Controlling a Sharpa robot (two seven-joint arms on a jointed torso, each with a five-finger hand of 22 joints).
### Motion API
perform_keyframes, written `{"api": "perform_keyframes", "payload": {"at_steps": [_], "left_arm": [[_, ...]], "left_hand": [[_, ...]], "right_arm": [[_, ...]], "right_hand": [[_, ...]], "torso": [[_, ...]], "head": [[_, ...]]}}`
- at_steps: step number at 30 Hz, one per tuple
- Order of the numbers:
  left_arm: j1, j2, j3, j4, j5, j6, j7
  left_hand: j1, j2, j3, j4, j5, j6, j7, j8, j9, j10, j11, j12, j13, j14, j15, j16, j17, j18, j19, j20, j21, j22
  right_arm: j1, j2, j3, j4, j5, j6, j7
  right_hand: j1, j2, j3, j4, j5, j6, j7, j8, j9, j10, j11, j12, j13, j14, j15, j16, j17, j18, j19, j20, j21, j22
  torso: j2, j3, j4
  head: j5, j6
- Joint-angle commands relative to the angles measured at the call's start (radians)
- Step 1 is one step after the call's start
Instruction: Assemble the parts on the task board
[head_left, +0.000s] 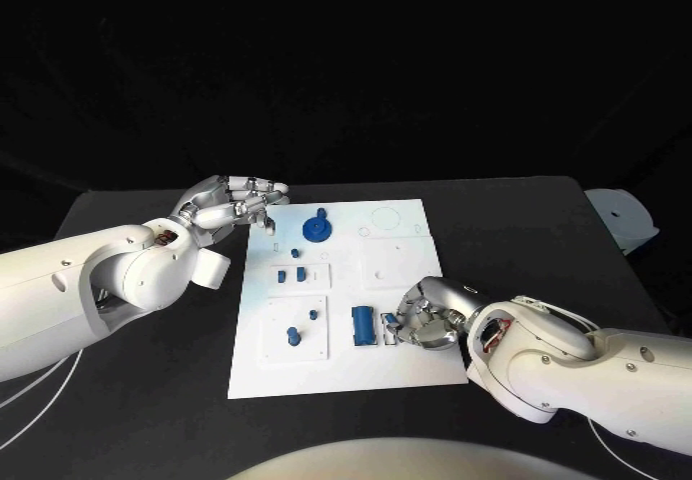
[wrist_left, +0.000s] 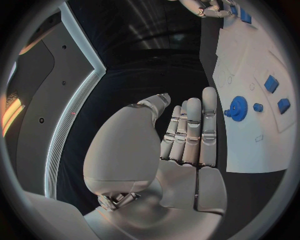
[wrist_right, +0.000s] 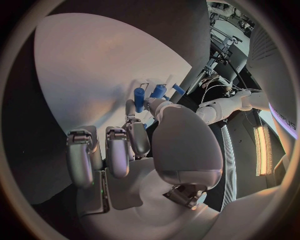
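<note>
**A:** What is on the black surface (head_left: 144, 420)?

**B:** A white board (head_left: 389, 365) lies in the middle, longer toward the robot than it is wide. Small blue parts sit on it. A round blue gear (head_left: 316, 230) is near the far end. Two small blue blocks (head_left: 291, 273) sit in a recessed square behind the board's middle. Two blue pegs (head_left: 303, 327) stand in another recessed square nearer the robot. A blue cylinder (head_left: 362, 325) lies beside that square, toward the right hand.

**A:** Where is the left hand?

**B:** The left hand (head_left: 228, 208) hovers over the board's far left corner, close to the gear. Its fingers (wrist_left: 194, 125) are straight and pressed side by side, and it holds nothing.

**A:** And the right hand?

**B:** The right hand (head_left: 430, 315) is low over the board's right side, just beside the cylinder. Its fingers (wrist_right: 139, 137) curl down toward a small blue piece (head_left: 389, 322). I cannot tell whether they pinch it.
</note>
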Motion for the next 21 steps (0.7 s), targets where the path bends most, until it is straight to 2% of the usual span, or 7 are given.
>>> {"api": "perform_keyframes", "payload": {"at_steps": [1,9,21], "left_arm": [[0.000,0.001,0.001,0.003,-0.002,0.020,0.003],[0.000,0.000,0.001,0.004,-0.004,0.022,0.000],[0.000,-0.001,0.001,0.006,-0.005,0.026,-0.004]], "left_hand": [[-0.003,-0.001,0.003,-0.002,-0.003,-0.006,0.002,0.003,0.001,-0.007,0.002,0.006,0.002,-0.006,0.001,-0.005,-0.002,0.015,0.004,0.003,-0.007,-0.001],[-0.003,-0.001,0.003,-0.002,-0.003,-0.006,0.002,0.003,0.001,-0.007,0.002,0.006,0.002,-0.006,0.001,-0.005,-0.002,0.015,0.004,0.003,-0.007,-0.001],[-0.003,-0.001,0.004,-0.003,-0.002,-0.007,0.002,0.004,0.001,-0.009,0.002,0.008,0.002,-0.006,0.001,-0.005,-0.002,0.015,0.005,0.002,-0.007,-0.001]], "right_arm": [[-0.001,0.005,0.000,-0.002,0.023,0.013,-0.001],[-0.003,0.015,0.000,-0.016,0.029,0.040,-0.002],[-0.004,0.030,0.000,-0.039,0.029,0.052,-0.004]], "right_hand": [[-0.017,-0.002,0.001,0.005,-0.006,0.016,-0.009,-0.001,-0.002,0.007,0.000,0.007,0.100,0.091,-0.007,0.007,0.212,-0.007,0.103,-0.008,0.005,0.264],[-0.060,-0.002,-0.001,0.006,-0.021,0.019,-0.009,0.001,-0.001,0.008,-0.001,0.009,0.102,0.091,-0.007,0.008,0.213,-0.007,0.103,-0.008,0.005,0.264],[-0.075,-0.003,-0.002,0.004,-0.035,0.020,-0.010,0.002,-0.001,0.008,-0.001,0.008,0.102,0.091,-0.008,0.007,0.211,-0.007,0.103,-0.008,0.005,0.264]], "torso": [[0.000,0.0006,-0.0002],[0.000,0.0000,-0.0005],[0.000,0.0000,0.0003]], "head": [[0.000,-0.001],[0.001,-0.003],[0.000,-0.003]]}}
